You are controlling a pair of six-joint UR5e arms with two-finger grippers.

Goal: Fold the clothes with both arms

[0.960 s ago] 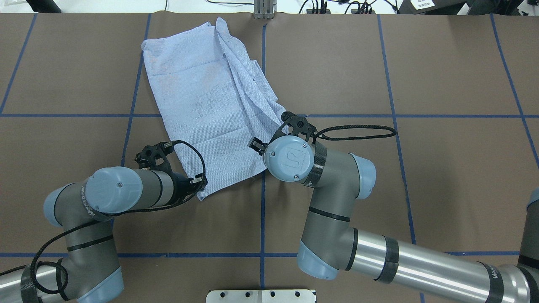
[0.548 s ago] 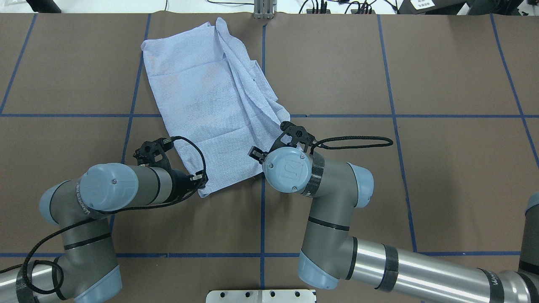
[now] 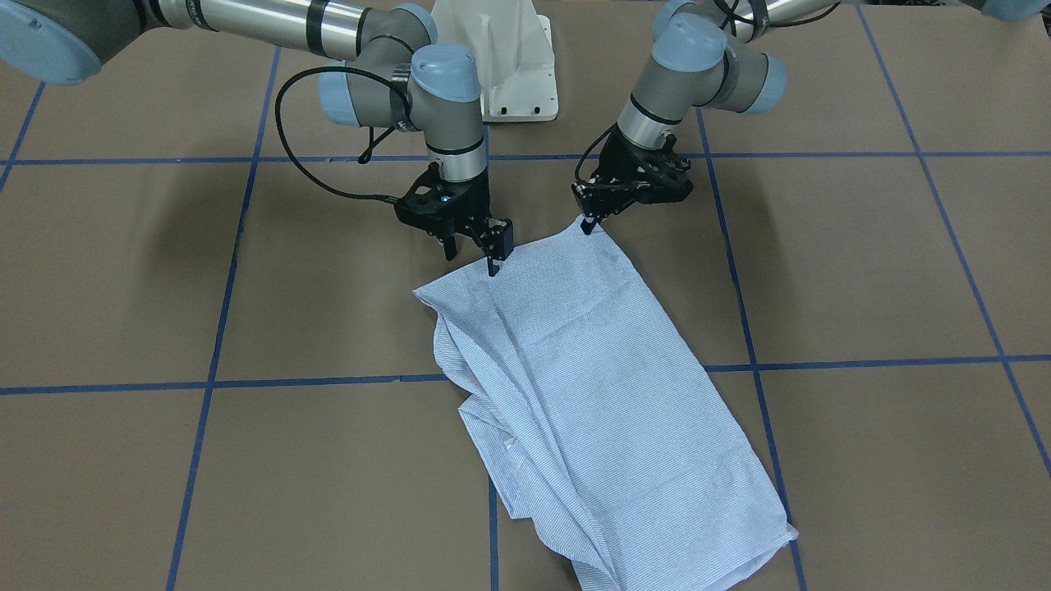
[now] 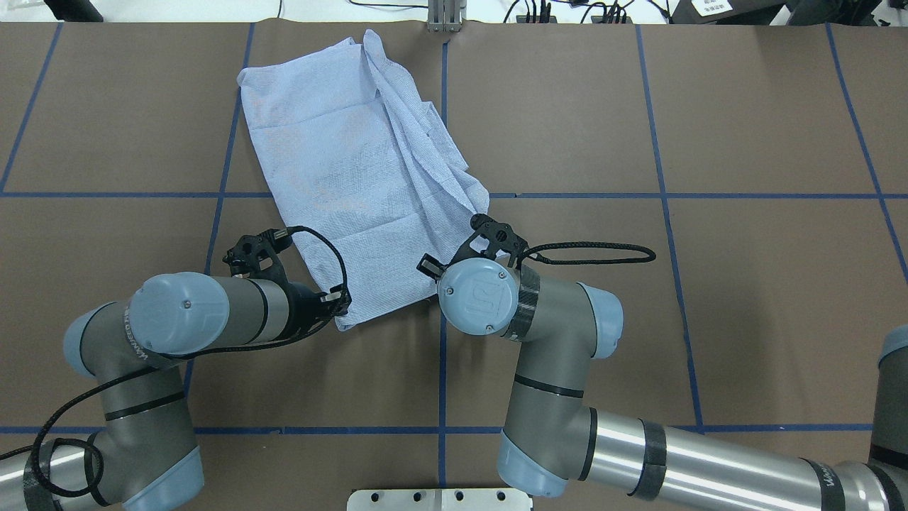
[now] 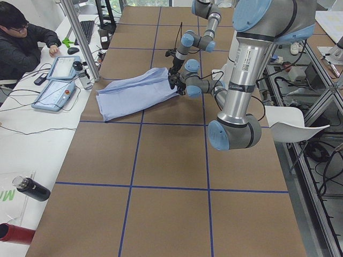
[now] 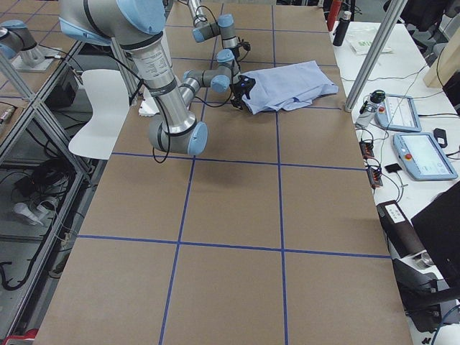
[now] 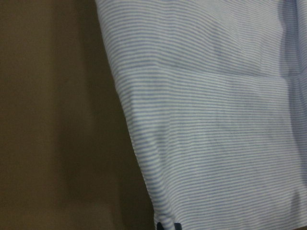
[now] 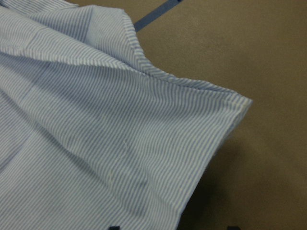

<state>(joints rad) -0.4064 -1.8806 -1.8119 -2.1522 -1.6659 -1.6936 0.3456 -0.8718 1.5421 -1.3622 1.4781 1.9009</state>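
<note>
The left gripper point(image 3: 588, 223) is pinching the shirt point(image 3: 591, 386) at its near edge, and the right gripper is closing on it. Judging by this, they're starting a fold; next calls for lifting together and carrying that edge across evenly.

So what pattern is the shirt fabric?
Fine light blue and white stripes on the shirt, clearest in the left wrist view.

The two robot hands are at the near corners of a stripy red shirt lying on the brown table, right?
Nearly. The shirt is not red; it is light blue with fine white stripes, as the front-facing view shows. The rest holds: the left hand pinches a corner of the edge nearest the robot, the right hand is still closing at the other, and the shirt lies on the brown table.
</note>
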